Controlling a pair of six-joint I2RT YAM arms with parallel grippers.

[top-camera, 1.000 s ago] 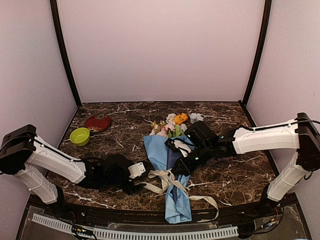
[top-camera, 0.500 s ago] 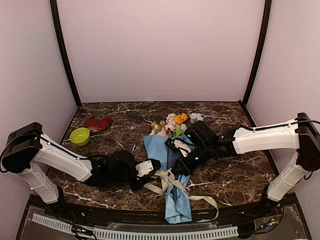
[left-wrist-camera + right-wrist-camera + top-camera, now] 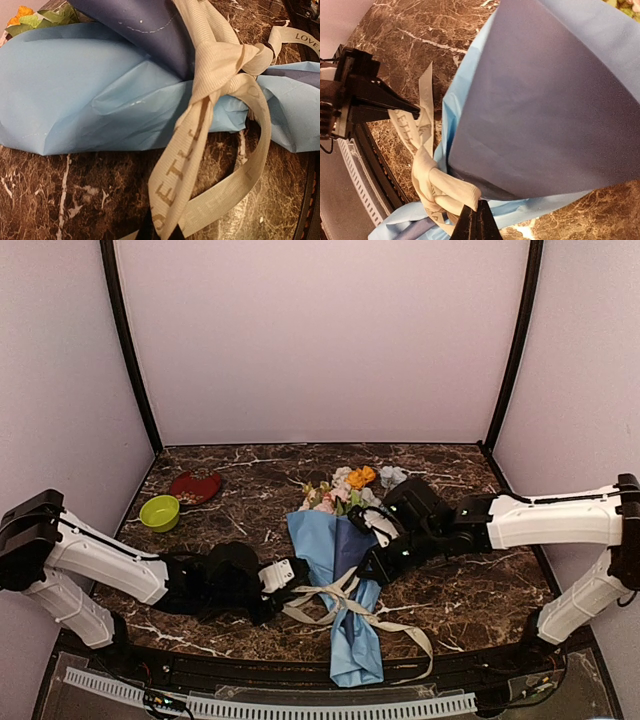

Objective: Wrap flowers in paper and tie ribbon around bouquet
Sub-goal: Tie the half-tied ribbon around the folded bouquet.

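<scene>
The left claw [image 3: 295, 576] has just snapped shut. A moment ago it was wide open. Now its two fingers are pressed together on one end of the ribbon [image 3: 220, 60], and it has backed away toward 9 o'clock. The right claw [image 3: 368, 572] pinches the ribbon right beside the knot (it was shut all along) and has slid a little toward 3 o'clock. The ribbon lay in floppy loops before, and now it still hangs loose between the two claws.

The bouquet [image 3: 335, 540] lies in the middle of the table [image 3: 470, 590]. Its flowers [image 3: 352, 483] point to 12 o'clock, and the thin end of the blue paper [image 3: 355, 655] points to 6 o'clock. The ribbon goes around its middle. I think the knot is being pulled snug, so the job looks nearly done. A pull that is too hard could crumple the paper.
</scene>
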